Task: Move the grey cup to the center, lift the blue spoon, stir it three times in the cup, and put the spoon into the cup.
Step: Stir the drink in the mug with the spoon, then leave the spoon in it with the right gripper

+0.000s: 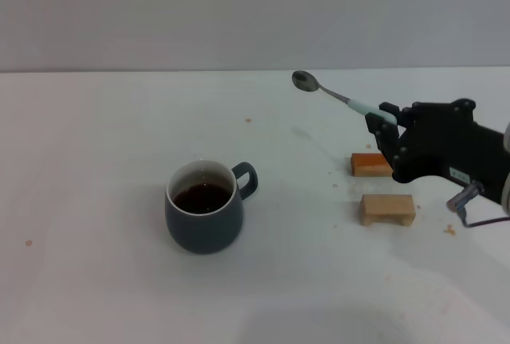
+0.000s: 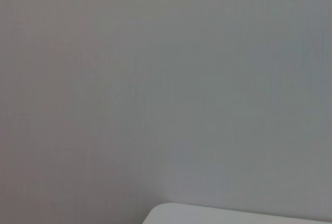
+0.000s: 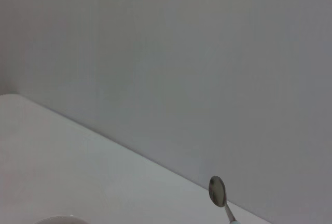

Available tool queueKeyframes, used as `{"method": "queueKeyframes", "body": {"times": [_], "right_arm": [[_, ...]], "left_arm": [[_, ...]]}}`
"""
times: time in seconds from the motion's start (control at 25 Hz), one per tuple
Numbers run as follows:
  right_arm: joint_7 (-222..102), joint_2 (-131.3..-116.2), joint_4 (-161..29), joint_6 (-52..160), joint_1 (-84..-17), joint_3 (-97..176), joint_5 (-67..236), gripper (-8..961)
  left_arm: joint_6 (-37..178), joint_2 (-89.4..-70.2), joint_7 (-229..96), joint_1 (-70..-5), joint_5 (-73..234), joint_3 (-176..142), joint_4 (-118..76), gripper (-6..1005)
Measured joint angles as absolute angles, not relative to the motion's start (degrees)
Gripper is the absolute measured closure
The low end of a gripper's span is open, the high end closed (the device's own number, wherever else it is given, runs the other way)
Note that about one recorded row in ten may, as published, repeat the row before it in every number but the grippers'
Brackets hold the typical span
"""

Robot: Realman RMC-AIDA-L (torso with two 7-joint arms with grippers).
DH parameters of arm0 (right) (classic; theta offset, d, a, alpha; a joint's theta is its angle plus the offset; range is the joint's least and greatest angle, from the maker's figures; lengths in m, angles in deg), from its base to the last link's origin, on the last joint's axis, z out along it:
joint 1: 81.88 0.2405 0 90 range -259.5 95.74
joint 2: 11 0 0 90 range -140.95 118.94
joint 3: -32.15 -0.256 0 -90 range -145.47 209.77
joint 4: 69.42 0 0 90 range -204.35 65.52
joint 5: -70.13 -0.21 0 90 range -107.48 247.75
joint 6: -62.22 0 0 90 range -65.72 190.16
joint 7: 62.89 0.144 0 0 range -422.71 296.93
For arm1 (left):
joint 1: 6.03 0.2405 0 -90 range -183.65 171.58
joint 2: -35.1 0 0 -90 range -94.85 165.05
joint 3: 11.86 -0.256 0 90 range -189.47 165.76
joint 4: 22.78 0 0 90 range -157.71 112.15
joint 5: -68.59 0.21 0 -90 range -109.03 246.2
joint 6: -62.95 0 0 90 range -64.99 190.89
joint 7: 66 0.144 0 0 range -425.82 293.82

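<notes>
The grey cup [image 1: 204, 209] stands on the white table left of centre, holding dark brown liquid, with its handle to the right. My right gripper [image 1: 384, 119] is shut on the pale blue handle of the blue spoon [image 1: 331, 93] and holds it above the table, well to the right of the cup. The spoon's metal bowl points up and to the left. The spoon's bowl also shows in the right wrist view [image 3: 218, 192], with a sliver of the cup's rim [image 3: 58, 219]. The left gripper is not in view.
Two small wooden blocks lie by my right gripper: an orange-edged one [image 1: 370, 164] and a pale one [image 1: 387, 209]. A few crumbs dot the table [image 1: 248, 120]. The left wrist view shows only the wall and a table corner [image 2: 207, 216].
</notes>
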State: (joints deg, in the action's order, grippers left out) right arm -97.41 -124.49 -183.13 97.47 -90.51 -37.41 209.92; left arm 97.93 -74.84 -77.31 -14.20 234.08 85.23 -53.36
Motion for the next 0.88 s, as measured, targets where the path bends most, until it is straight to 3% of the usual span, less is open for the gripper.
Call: {"method": "queueKeyframes", "body": {"times": [0.24,0.44,0.88], "right_arm": [[-103.28,-126.06,-184.98,107.34,-87.33,-45.29,200.95,832],[-111.54,-129.36,-183.47,120.98,-82.78,-56.74,186.92,832],[-102.80,-129.65,-182.82,134.46,-71.42,-64.77,186.88,831]], "left_arm": [[97.78,-75.37,-77.11,-14.41,234.09,85.28,-53.31,1001],[97.78,-76.16,-76.35,-13.97,234.08,85.89,-53.53,1001],[98.00,-76.79,-75.61,-13.85,234.09,86.59,-53.75,1001]]}}
